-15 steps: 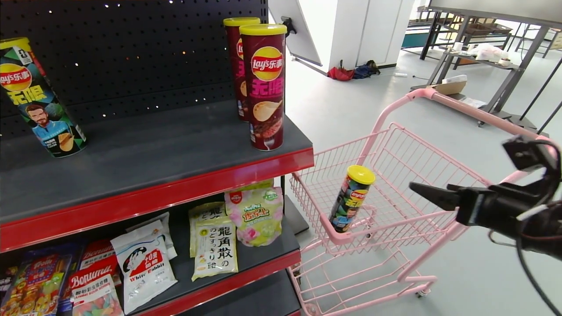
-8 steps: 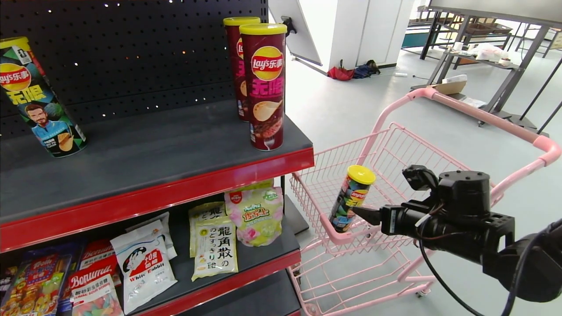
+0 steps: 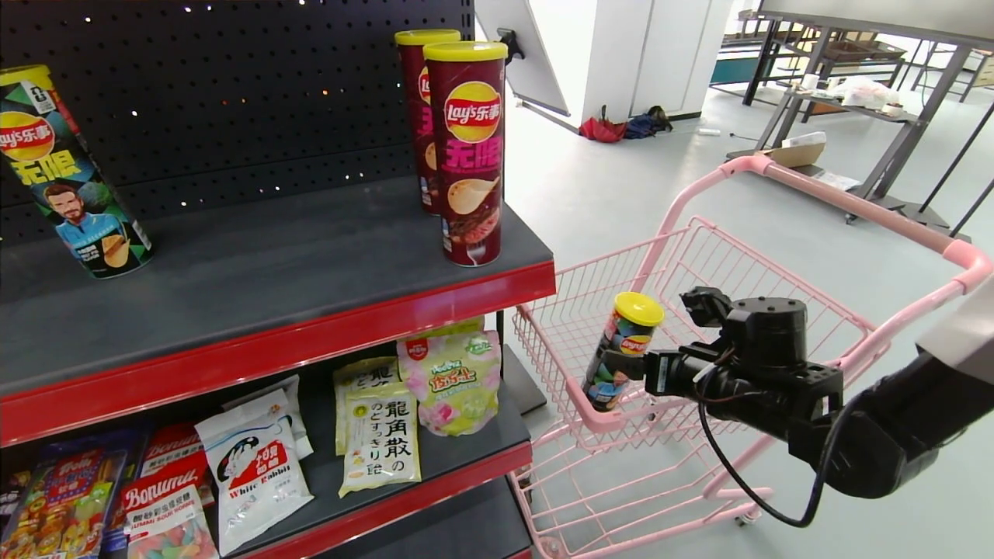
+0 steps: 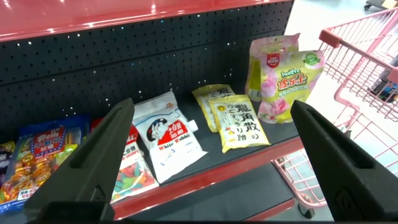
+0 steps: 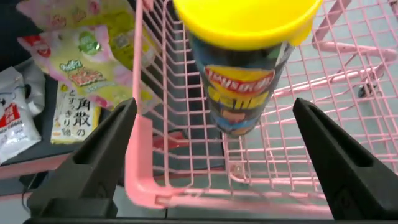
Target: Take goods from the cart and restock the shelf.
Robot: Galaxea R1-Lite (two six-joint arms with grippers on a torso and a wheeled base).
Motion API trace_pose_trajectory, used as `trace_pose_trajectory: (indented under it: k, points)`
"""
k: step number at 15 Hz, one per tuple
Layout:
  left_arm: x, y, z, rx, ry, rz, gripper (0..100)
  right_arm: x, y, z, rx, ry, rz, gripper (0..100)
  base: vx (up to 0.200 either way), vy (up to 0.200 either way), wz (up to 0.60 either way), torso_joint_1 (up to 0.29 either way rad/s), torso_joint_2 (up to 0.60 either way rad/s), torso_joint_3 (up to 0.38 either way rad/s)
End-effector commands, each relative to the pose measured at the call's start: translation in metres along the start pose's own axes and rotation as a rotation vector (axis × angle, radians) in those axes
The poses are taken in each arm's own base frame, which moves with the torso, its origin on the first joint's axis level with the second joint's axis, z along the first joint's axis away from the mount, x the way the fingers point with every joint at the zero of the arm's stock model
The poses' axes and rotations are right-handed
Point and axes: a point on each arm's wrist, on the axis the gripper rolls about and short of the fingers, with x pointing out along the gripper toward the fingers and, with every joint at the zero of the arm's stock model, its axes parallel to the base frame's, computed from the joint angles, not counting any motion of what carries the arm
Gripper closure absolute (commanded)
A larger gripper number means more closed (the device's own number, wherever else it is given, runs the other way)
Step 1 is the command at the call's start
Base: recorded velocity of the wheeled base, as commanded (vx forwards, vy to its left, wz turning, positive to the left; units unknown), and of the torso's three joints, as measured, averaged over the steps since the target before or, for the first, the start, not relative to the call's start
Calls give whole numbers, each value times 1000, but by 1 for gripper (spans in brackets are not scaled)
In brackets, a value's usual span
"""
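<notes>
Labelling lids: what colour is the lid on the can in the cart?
Yellow; the lid shows best in the right wrist view.

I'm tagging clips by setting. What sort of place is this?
Probably a mock shop aisle inside a lab or workshop: a red-edged grey metal shelf holding tall dark red chip canisters, a pink wire shopping cart, and black-framed metal workbenches behind.

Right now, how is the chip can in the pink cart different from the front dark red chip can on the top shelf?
The cart can has blue and green pictures; the dark red can is maroon. The cart can sits in the pink cart; the dark red can stands on the top shelf. The right gripper's open fingers flank the cart can, not the dark red can. Both are tall tubes with yellow lids.
</notes>
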Motion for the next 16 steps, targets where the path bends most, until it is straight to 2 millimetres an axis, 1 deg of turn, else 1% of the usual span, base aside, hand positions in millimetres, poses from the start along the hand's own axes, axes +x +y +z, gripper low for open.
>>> trace_pose_trajectory:
  k: [1,3,6,13,16]
  points:
    - [0,0,0,0,1,0,0,19,-4,-5,0,-7,-20,0,0,0,0,0,0,0]
    - [0,0,0,2,1,0,0,31,-5,-4,1,-18,-38,0,0,0,0,0,0,0]
    - [0,0,0,2,1,0,0,44,-12,2,9,-54,-84,0,0,0,0,0,0,0]
    - [0,0,0,3,1,0,0,55,-15,3,12,-66,-87,0,0,0,0,0,0,0]
    - [0,0,0,3,1,0,0,63,-14,5,11,-77,-83,0,0,0,0,0,0,0]
